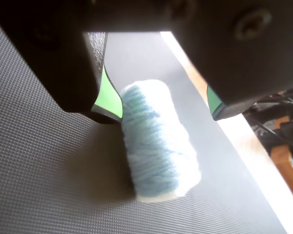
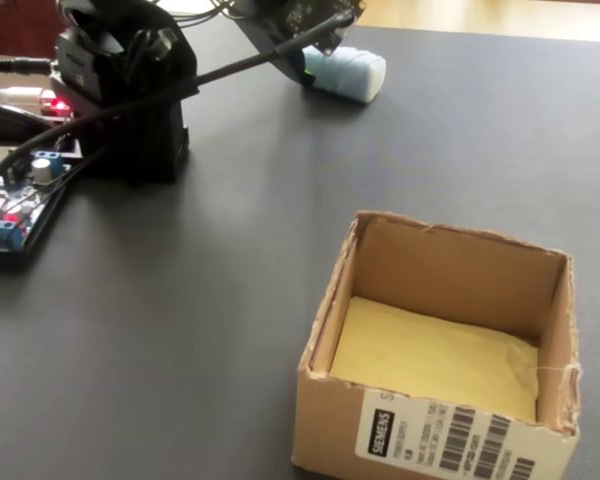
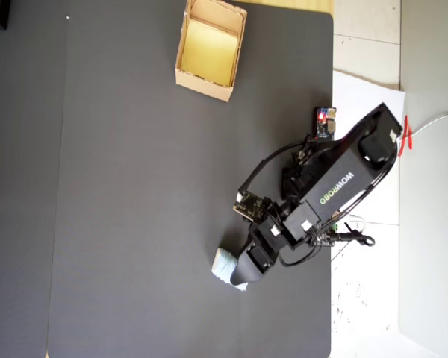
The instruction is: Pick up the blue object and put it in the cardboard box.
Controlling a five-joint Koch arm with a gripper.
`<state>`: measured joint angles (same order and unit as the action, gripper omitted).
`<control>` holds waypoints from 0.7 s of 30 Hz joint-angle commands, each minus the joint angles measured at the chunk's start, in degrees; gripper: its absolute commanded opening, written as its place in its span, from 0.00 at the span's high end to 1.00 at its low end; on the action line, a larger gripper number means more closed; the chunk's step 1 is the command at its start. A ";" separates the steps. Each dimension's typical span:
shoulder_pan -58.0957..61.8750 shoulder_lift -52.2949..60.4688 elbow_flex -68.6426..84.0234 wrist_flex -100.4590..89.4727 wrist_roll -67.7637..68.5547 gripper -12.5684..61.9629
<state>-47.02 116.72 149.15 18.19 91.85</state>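
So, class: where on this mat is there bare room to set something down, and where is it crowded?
Bare: the mat between the cardboard box and the blue object. Crowded: around the arm, whose end effector straddles the blue object.

Pale blue object [image 1: 156, 141] on mat (lying sideways), cardboard box [image 3: 210, 49] apart.

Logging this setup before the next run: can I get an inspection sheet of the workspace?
Surface: dark textured mat, bare apart from the items below.
Job's things: blue object lies on the mat between the jaws; box open-topped, empty, far from it.
Clutter: nothing seen on the mat.
Gripper: gripper open, straddling the blue object, not yet closed.
Cables: black cables run along the arm; more at the circuit boards.
Surroundings: pale floor beside the mat.
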 commanded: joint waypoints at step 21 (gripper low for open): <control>1.05 -24.35 -13.18 -6.06 1.67 0.68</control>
<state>-46.14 93.34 136.49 15.56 90.88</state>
